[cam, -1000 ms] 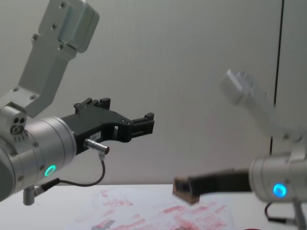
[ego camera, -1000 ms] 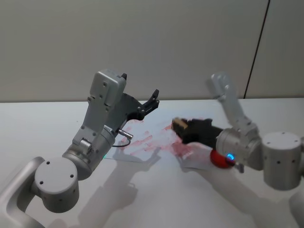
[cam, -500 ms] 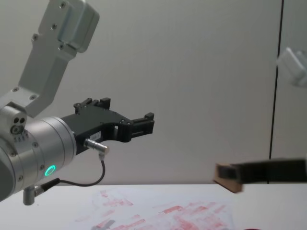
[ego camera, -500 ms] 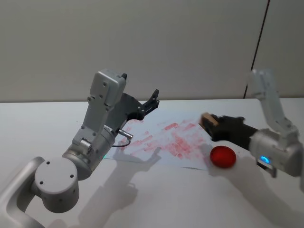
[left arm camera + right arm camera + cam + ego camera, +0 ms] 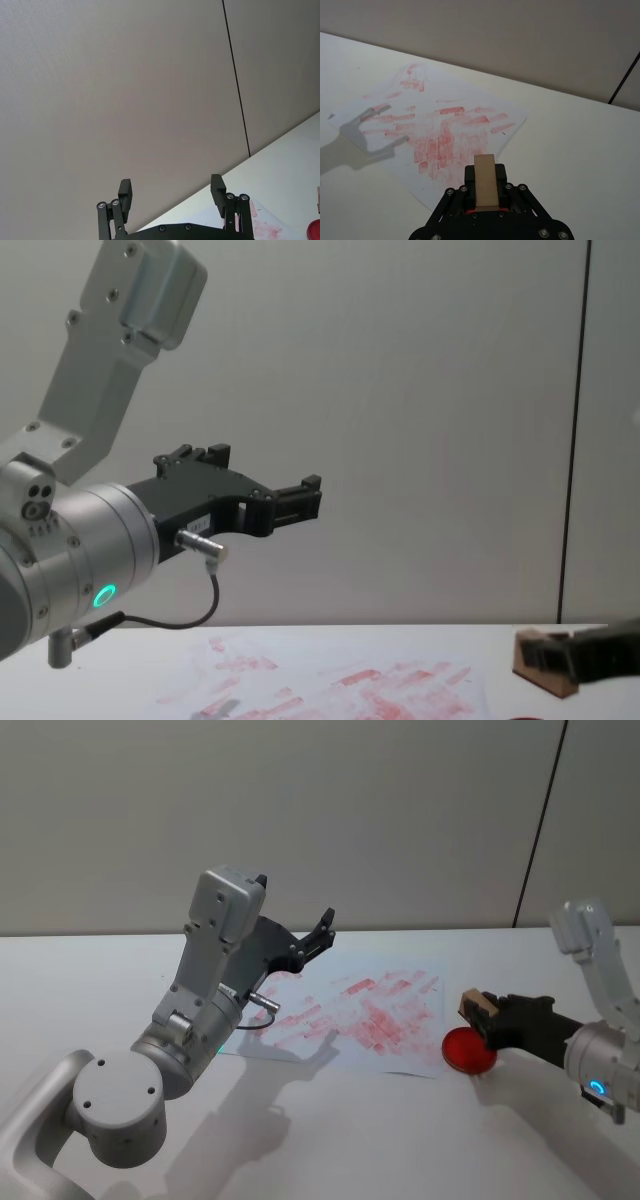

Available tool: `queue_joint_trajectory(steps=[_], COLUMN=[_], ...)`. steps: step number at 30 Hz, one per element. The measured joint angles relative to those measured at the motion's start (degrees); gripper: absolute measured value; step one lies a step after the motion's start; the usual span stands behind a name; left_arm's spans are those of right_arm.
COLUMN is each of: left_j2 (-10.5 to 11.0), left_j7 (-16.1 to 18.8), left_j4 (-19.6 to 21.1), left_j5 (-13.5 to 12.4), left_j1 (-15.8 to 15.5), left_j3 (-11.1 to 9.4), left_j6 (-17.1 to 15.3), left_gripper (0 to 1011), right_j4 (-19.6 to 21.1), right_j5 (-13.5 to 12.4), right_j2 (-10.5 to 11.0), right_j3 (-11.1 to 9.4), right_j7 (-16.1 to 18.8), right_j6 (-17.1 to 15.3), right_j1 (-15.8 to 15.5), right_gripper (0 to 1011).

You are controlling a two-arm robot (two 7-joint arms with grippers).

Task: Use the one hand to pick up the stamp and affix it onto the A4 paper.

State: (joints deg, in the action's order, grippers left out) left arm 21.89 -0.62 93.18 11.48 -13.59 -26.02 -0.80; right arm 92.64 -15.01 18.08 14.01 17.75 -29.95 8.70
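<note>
Notably, the stamp (image 5: 478,1007) was held clamped in the right gripper (image 5: 488,1017) above the red ink pad (image 5: 468,1049), apparently being carried back from the paper (image 5: 400,1045); the left gripper (image 5: 297,498) was held open, parked aloft.

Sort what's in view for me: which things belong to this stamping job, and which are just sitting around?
In the job:
right gripper, shut on the stamp
wooden stamp
A4 paper, covered in red prints
round red ink pad, under the stamp

Just there:
left gripper, open, raised above the table
its black cable
white table
</note>
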Motion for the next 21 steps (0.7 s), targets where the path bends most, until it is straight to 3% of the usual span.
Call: queue_joint_trajectory(steps=[21], left_j2=[0.0], left_j7=[0.0], left_j4=[0.0], left_j5=[0.0], left_j1=[0.0], left_j3=[0.0], left_j6=[0.0], left_gripper=[1001], right_j4=[-5.7], right_j5=[4.3], right_j2=[-0.9], right_j3=[1.7], right_j7=[0.9], right_j6=[1.8], right_j1=[1.1], right_gripper=[220])
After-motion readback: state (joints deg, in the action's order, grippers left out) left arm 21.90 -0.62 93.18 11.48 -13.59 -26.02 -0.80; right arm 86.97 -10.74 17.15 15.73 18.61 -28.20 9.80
